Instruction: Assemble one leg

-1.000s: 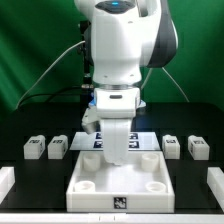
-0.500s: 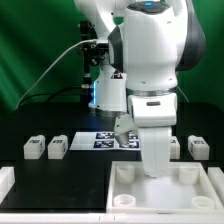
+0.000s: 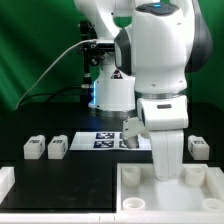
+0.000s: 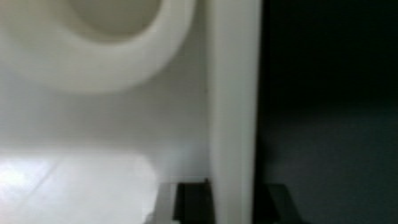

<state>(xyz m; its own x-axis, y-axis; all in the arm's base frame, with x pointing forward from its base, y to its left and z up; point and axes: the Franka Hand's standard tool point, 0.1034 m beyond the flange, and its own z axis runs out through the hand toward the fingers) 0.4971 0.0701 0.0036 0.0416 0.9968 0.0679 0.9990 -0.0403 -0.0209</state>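
Leg [image 3: 198,148] nearest our gripper [image 3: 165,171] lies just right of it in the frame; we judge its fingers are clamped on the square tray part [image 3: 135,178] at its wall.

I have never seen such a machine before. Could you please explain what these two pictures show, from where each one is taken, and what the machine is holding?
The big white machine is a robot arm with a two-finger gripper at its end. One picture comes from a camera standing off the arm. The other, blurred one comes from a camera on the wrist, looking along the fingers.

On the black table lie small white blocks, the legs: two at the exterior view's left, one at its right. Behind them lies the flat marker board, which is no part of the furniture. In front is a large white tray-like part with round sockets.

In the wrist view, its wall stands between the two dark fingers. So the gripper seems to hold this part, not a leg.
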